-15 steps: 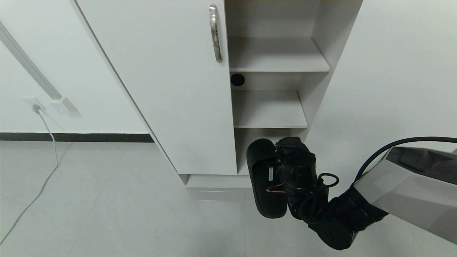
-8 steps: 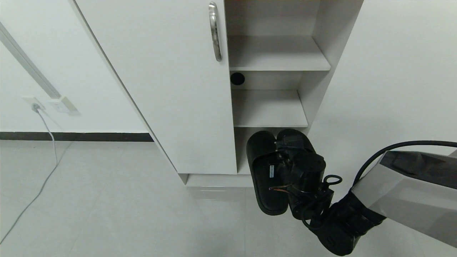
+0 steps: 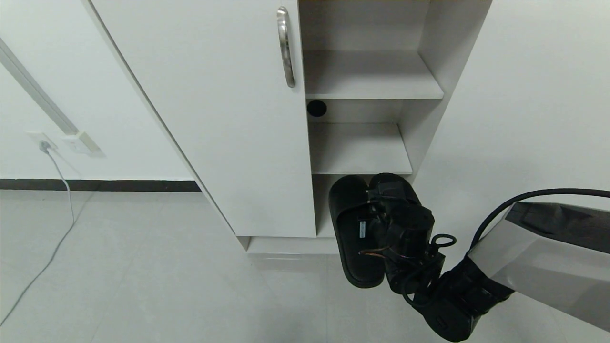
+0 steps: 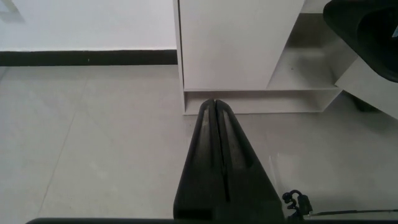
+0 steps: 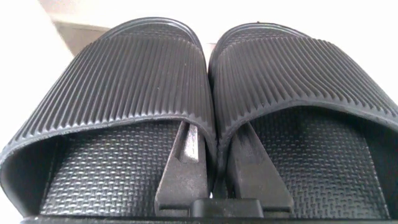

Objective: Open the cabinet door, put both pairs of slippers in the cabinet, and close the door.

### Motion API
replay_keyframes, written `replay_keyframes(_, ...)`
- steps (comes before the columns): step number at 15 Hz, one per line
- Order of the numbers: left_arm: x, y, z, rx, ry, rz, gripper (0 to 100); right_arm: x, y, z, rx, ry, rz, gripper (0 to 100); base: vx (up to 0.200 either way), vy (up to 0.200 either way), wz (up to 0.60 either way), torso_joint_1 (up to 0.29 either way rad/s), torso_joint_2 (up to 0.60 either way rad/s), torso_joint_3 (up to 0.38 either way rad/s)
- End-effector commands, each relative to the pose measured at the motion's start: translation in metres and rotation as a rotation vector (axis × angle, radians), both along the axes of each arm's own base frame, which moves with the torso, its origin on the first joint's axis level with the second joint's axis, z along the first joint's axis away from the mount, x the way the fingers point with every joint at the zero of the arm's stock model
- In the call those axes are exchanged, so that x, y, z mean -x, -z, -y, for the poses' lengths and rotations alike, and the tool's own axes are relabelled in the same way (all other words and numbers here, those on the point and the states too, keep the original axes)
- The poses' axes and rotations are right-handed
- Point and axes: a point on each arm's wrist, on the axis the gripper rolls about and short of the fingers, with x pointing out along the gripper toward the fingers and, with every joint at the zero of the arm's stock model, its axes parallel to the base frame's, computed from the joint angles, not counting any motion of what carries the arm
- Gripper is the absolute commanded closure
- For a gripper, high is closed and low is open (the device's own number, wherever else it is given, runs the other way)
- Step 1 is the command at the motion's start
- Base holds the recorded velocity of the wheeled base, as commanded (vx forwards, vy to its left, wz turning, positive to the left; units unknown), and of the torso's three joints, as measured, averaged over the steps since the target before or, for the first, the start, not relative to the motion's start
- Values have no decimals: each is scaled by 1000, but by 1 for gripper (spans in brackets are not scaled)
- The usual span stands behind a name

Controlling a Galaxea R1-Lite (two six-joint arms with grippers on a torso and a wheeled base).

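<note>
A pair of black slippers (image 3: 353,224) hangs side by side over the floor, toes at the mouth of the white cabinet's lowest compartment (image 3: 322,205). My right gripper (image 3: 377,216) is shut on the slippers: in the right wrist view its fingers (image 5: 186,155) sit under the two straps (image 5: 130,74) and pinch the inner edges together. The cabinet door (image 3: 224,119) on the left is closed, its metal handle (image 3: 284,45) facing me. My left gripper (image 4: 215,107) is shut and empty, low over the floor in front of the cabinet base (image 4: 261,99).
Two bare shelves (image 3: 360,150) lie above the lowest compartment, with a round black hole (image 3: 316,108) in the back panel. A wall socket with a cable (image 3: 45,145) is at the far left. Open tiled floor (image 3: 143,286) lies in front of the cabinet.
My right gripper has carried the slippers a little forward toward the cabinet's lowest compartment; the right slipper's toe now shows. The head view has shifted slightly.
</note>
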Motion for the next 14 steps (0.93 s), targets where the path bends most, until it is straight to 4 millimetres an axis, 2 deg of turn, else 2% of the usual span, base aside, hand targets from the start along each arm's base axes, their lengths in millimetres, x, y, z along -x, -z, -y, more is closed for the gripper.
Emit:
replay_keyframes(1,0,0,0,0,0,-3,100,0,-1,0,-2,0,3,100,200,0,0,7,7,2)
replay_keyframes(8,0,0,0,0,0,-3,100,-1,-4,-1,-10,-2,12,100,200,0,0,4,4,0)
replay_keyframes(11,0,0,0,0,0,0,100,-7,-4,-4,-21,4,22,100,0,0,0,0,0,0)
replay_keyframes(14,0,0,0,0,0,-1,100,-30,4,-4,-32,39,35,100,0,0,0,0,0,0)
